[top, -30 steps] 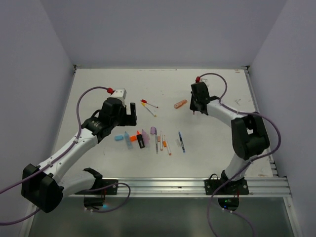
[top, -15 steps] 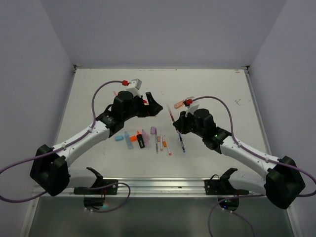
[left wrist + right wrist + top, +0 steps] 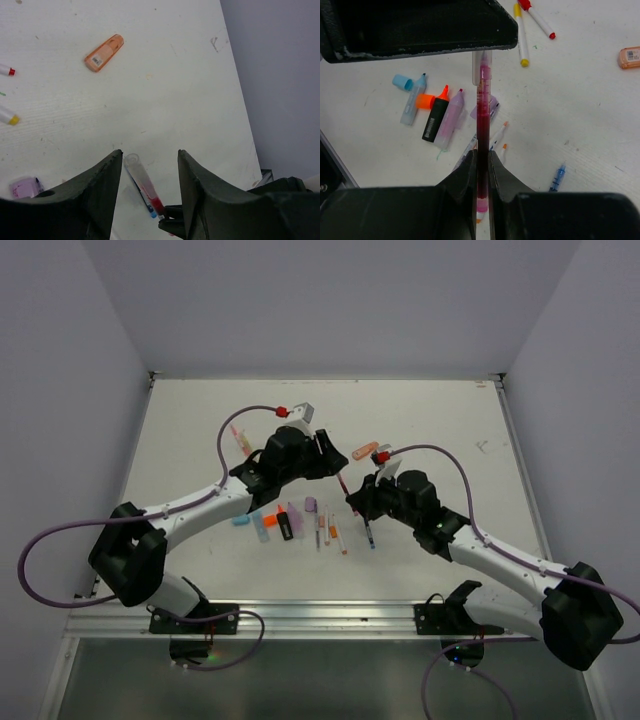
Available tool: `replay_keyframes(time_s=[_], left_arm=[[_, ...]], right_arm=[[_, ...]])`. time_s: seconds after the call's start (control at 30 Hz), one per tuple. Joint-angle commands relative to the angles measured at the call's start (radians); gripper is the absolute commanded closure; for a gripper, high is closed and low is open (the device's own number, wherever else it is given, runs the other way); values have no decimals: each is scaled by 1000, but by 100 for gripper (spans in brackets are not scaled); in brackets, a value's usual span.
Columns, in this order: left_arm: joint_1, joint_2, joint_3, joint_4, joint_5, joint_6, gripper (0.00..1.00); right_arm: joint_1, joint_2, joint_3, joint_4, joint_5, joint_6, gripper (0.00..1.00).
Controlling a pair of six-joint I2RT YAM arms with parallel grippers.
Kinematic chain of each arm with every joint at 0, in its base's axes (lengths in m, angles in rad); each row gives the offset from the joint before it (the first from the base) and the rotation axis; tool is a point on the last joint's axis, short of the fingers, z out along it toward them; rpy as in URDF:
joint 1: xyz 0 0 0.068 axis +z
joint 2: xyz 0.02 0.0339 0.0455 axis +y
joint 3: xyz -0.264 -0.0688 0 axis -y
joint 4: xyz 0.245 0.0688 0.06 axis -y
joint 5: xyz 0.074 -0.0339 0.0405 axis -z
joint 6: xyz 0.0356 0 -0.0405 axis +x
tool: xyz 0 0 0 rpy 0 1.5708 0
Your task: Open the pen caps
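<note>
Both arms have converged. The right end effector (image 3: 481, 160) clamps the pen (image 3: 482, 115), probably light and stiff. The left end effector (image 3: 150, 156), jaws apart, straddles its likely slippery cap (image 3: 134, 162): grip there.

Matt white bench (image 3: 200, 420), lightly scuffed and flecked. The red pen (image 3: 482, 130) has a glossy translucent plastic barrel and a clear plastic cap (image 3: 133, 161). The left end effector (image 3: 150, 165) and right end effector (image 3: 481, 162) are matt black plastic, and the left's edge is worn rough and whitish. The orange highlighter (image 3: 103, 53) is smooth plastic with a paper label.
</note>
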Motion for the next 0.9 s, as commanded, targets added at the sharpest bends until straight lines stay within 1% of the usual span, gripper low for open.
replay_keyframes(time_s=[0.0, 0.1, 0.23, 0.27, 0.33, 0.37, 0.4, 0.43, 0.5, 0.53, 0.67, 0.73, 0.87], left_arm=[[-18, 17, 57, 19, -55, -28, 49], [-24, 34, 58, 16, -61, -34, 55], [-33, 54, 69, 6, -58, -39, 60], [-35, 59, 72, 4, -61, -39, 65], [-38, 56, 72, 2, -72, -39, 71], [-39, 54, 72, -1, -76, -39, 78], [-41, 51, 71, -2, -81, -37, 80], [-41, 48, 69, -4, -92, -37, 87], [-42, 36, 63, -1, -99, -34, 94], [-42, 31, 55, 2, -101, -31, 96], [-49, 13, 34, 18, -93, -14, 99], [-50, 5, 20, 30, -72, -11, 99], [-55, -23, -24, 74, -41, -8, 100]], right_arm=[[5, -15, -5, 70, -15, -20, 92], [5, -15, -8, 73, -10, -25, 92], [5, -12, -11, 79, -10, -25, 91], [5, -12, -11, 79, -10, -26, 91], [5, -14, -11, 79, -9, -26, 90], [5, -15, -10, 79, -9, -28, 89], [5, -15, -11, 79, -6, -28, 86], [5, -15, -11, 77, -1, -26, 81], [3, -15, -11, 77, 0, -25, 72], [5, -14, -8, 77, 0, -22, 65], [5, -4, 12, 67, 0, -22, 53], [5, 5, 29, 67, 5, -19, 50], [5, 45, 69, 74, -10, -14, 49]])
